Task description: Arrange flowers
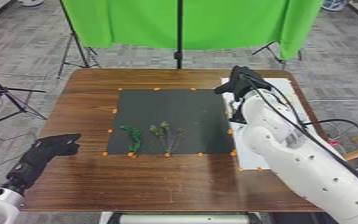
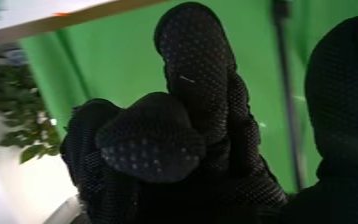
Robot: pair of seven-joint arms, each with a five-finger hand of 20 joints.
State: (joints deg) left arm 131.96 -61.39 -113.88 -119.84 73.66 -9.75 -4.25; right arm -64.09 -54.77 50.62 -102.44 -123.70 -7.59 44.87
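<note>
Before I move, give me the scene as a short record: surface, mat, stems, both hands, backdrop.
surface: brown wooden table
mat: dark, flat on the table, orange markers along its edges
stems: curly green stem and, right of it, thin branching stem, toward the mat's near edge
right side: white sheet
right hand: black-gloved, by the sheet's far end
left hand: black-gloved, left of the mat
backdrop: green cloth beyond the table

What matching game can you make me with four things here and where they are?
1. left hand
2. green curtain
3. white board
4. green sprigs

A. on the dark mat
B. right of the mat
C. beyond the table
D. left of the mat

Pairs: 1-D, 2-C, 3-B, 4-A
</note>
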